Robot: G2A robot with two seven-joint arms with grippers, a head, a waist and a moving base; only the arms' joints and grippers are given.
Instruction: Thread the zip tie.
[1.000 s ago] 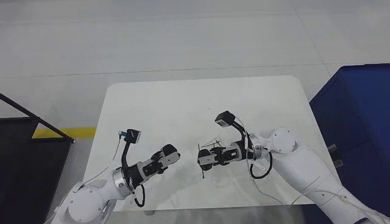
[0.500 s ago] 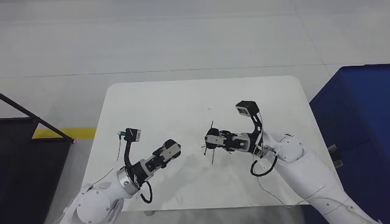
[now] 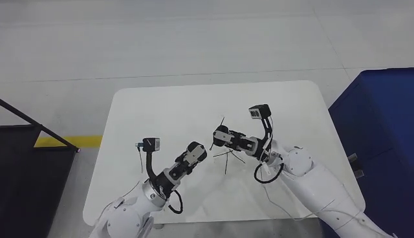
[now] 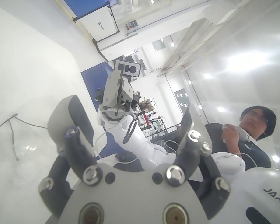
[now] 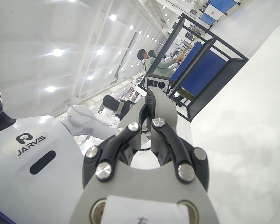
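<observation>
Left gripper point(image 4: 130, 113): fingers spread wide, hovering low over the table point(image 3: 162, 108).
Right gripper point(image 5: 149, 92): pressed together, pinching the thin black zip tie point(image 3: 221, 121) partway along.

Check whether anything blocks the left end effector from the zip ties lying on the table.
Nothing visible does. The open left end effector faces the zip ties across bare table. The right end effector, shut on a thin black strip, sits close beside them, off that line.

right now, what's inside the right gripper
A thin black zip tie sticks out of the right gripper, which is shut on it. The stretch inside the grip is covered, so how much is clamped can't be seen.
</observation>
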